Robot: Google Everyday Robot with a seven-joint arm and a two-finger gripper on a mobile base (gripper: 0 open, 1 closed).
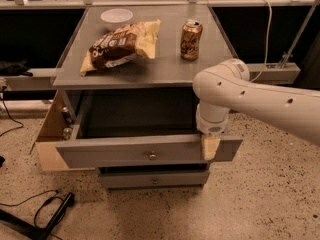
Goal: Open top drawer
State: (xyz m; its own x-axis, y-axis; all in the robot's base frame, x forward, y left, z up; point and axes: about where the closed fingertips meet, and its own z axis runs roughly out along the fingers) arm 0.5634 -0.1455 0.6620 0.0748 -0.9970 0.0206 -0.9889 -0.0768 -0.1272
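Note:
The top drawer is grey, with a small round brass knob at the centre of its front. It stands pulled out from the cabinet, and its dark interior shows. My gripper hangs from the white arm at the right end of the drawer front, its tan finger over the front's top edge. A narrower grey drawer below is slightly open.
On the cabinet top lie a chip bag, a white bowl and a brown can. A wooden side panel stands at the left. Black cables lie on the speckled floor at the lower left.

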